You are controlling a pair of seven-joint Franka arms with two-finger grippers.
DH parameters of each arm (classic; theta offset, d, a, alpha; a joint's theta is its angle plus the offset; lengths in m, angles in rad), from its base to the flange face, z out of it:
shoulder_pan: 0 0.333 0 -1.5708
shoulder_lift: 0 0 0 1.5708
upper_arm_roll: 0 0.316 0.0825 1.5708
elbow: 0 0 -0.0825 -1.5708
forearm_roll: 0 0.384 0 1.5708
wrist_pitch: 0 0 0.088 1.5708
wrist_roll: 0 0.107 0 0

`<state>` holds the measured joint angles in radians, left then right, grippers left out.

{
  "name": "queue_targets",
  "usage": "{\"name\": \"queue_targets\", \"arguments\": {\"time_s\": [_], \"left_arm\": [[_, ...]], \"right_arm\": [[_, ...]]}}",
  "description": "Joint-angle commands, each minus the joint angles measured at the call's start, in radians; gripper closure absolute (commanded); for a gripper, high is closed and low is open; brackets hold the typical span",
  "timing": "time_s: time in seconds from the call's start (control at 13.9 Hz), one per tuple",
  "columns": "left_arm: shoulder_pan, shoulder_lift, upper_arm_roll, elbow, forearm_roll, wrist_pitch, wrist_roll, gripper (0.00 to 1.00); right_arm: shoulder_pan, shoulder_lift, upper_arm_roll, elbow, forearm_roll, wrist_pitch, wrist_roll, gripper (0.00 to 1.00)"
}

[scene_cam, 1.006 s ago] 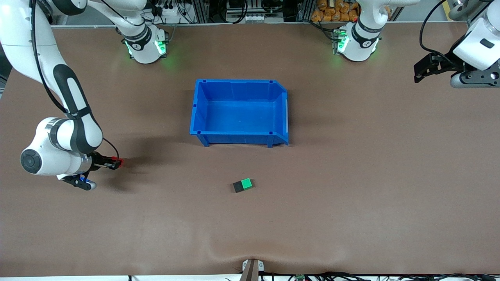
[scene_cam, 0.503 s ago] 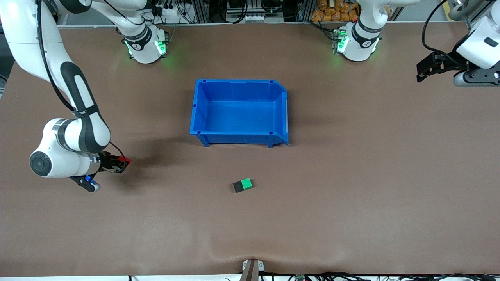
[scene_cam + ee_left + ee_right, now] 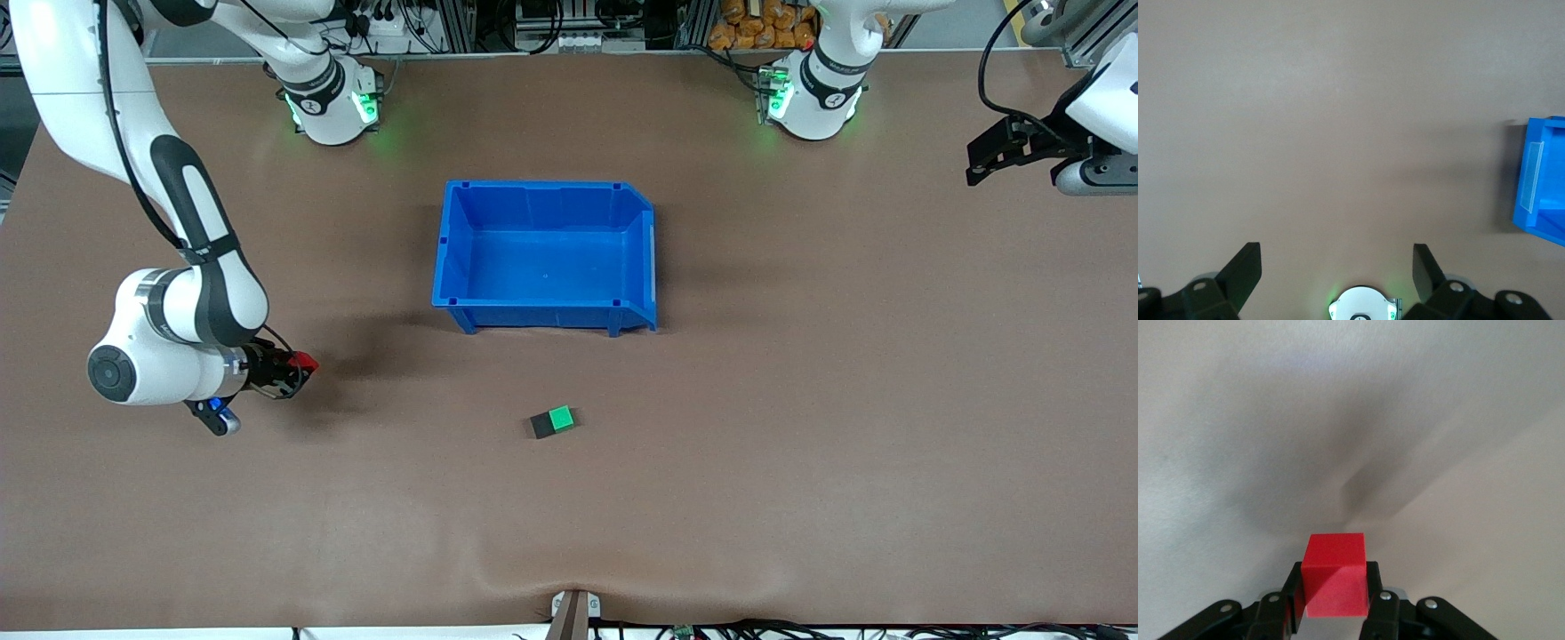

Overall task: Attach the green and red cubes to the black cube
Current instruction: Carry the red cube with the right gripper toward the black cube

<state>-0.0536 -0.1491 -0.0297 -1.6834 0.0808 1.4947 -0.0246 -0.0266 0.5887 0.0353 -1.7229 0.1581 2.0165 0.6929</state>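
Note:
The green cube (image 3: 561,416) and the black cube (image 3: 541,426) sit joined side by side on the table, nearer to the front camera than the blue bin. My right gripper (image 3: 300,366) is shut on the red cube (image 3: 307,362) and holds it just above the table toward the right arm's end; the right wrist view shows the red cube (image 3: 1335,577) clamped between the fingers. My left gripper (image 3: 978,164) is open and empty, raised over the left arm's end of the table; its spread fingertips (image 3: 1245,267) show in the left wrist view.
The blue bin (image 3: 459,258) stands empty in the middle of the table, and its corner (image 3: 1541,183) shows in the left wrist view. The arm bases (image 3: 329,102) stand along the table edge farthest from the front camera.
My right gripper has carried the red cube toward the joined green and black cubes. My left gripper has drawn back farther toward the left arm's end of the table.

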Motion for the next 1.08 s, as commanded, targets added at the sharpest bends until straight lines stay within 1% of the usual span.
{"name": "queue_targets", "arguments": {"time_s": [0.0,0.29,0.43,0.57,0.72,0.86,1.01], "left_arm": [[0.001,-0.023,-0.001,-0.015,0.011,0.004,0.018,0.0],[0.001,-0.023,-0.002,-0.015,0.011,0.004,0.018,0.0],[0.001,-0.018,-0.002,-0.012,0.008,0.006,0.017,0.0],[0.001,-0.011,-0.002,-0.009,0.002,0.01,0.017,0.0],[0.001,0.009,-0.001,0.017,0.0,0.01,0.003,0.0],[0.0,0.037,-0.001,0.071,0.002,0.007,0.0,0.0],[0.001,0.046,-0.001,0.08,0.001,0.007,-0.003,0.0]], "right_arm": [[0.033,-0.02,0.0,0.006,0.021,-0.015,0.103,1.0],[0.089,-0.018,0.0,0.029,0.023,-0.012,0.256,1.0],[0.105,-0.017,0.0,0.032,0.031,-0.009,0.286,1.0],[0.12,-0.015,-0.002,0.04,0.092,-0.007,0.31,1.0],[0.131,-0.017,-0.002,0.046,0.103,-0.005,0.347,1.0],[0.154,-0.013,-0.002,0.061,0.103,-0.002,0.402,1.0],[0.174,-0.009,-0.002,0.074,0.103,0.005,0.454,1.0]]}}
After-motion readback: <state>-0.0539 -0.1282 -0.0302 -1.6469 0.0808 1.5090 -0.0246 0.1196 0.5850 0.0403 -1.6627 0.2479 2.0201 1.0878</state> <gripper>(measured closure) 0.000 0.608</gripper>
